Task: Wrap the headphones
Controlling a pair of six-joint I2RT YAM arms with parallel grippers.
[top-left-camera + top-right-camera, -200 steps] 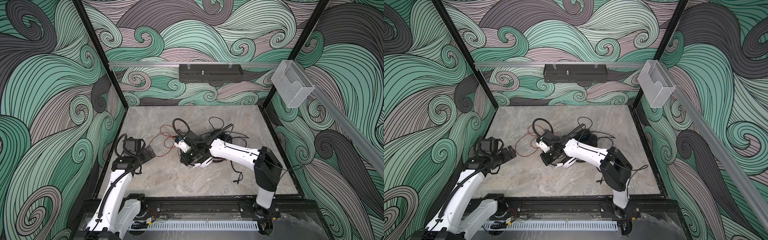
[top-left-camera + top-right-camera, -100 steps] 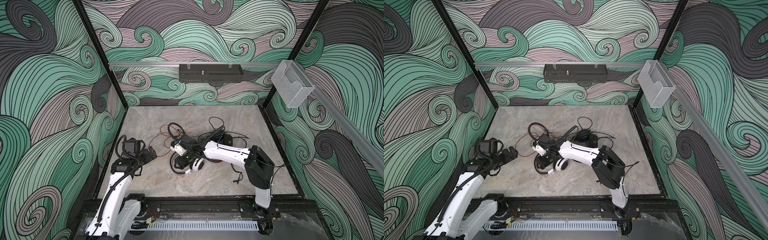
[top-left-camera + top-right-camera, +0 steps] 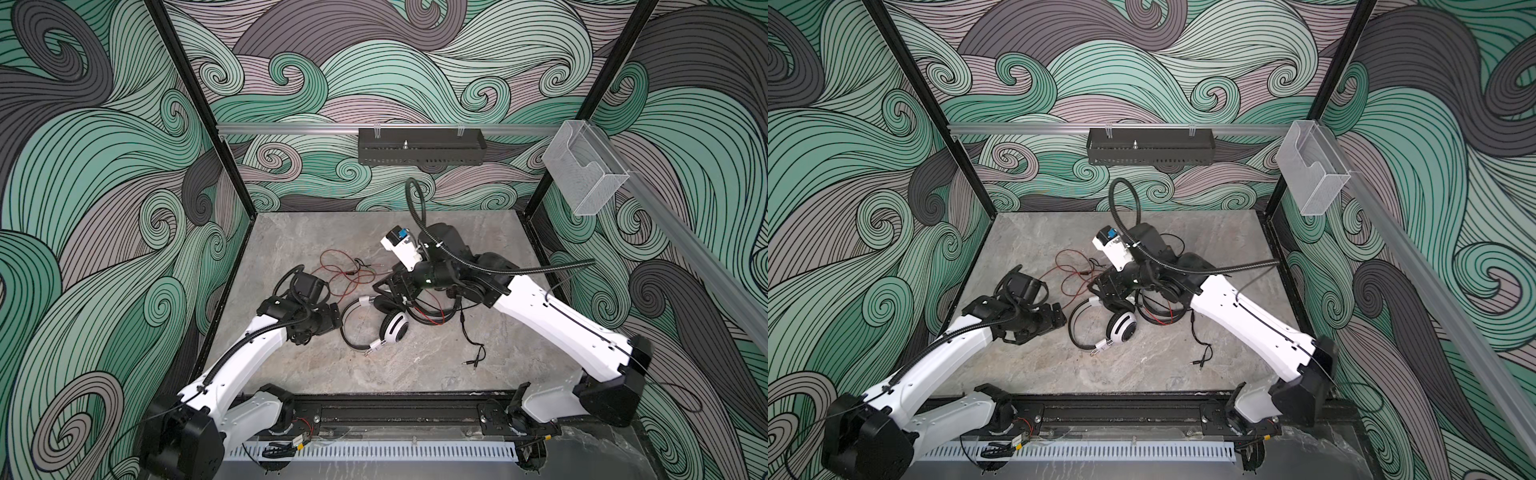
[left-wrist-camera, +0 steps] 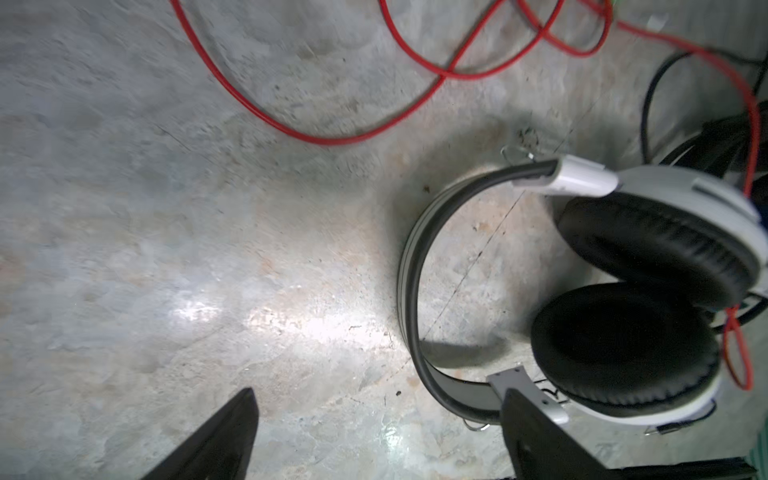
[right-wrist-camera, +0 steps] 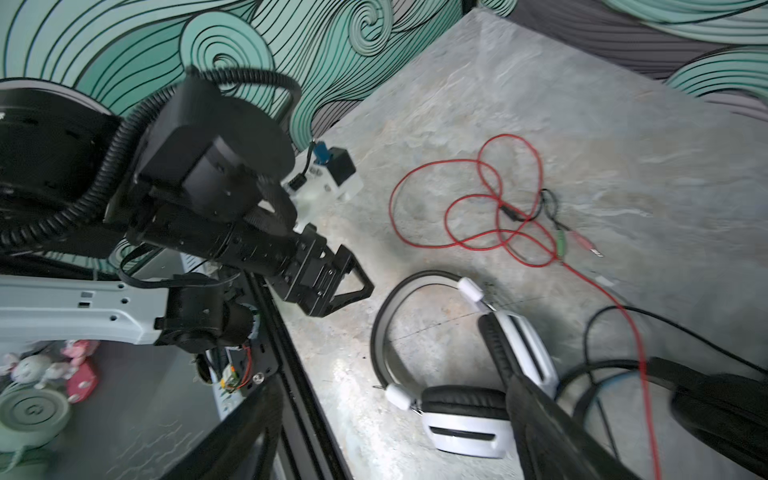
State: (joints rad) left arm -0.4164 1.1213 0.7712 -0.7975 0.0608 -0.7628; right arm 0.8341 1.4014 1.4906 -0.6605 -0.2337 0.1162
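Beside the white headset (image 3: 395, 327), left fingers (image 4: 216, 440) gape; right fingers (image 5: 540, 424), clear only in wrist view, seem released.

Found open surface (image 3: 374, 374) along the front edge and at the far back. Met red cord (image 3: 351, 272) loops, white headset (image 3: 395, 327) and black cord (image 3: 462, 320) crowding the middle, close together.

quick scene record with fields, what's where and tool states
surface: grey marble-look tabletop
headset one: white over-ear headphones with black pads, on tabletop, ungripped
its cord: thin red cord, loose loops, unwrapped
headset two: black headphones, partly hidden under right arm
left tool: open, empty
right tool: open, empty, near white headphones
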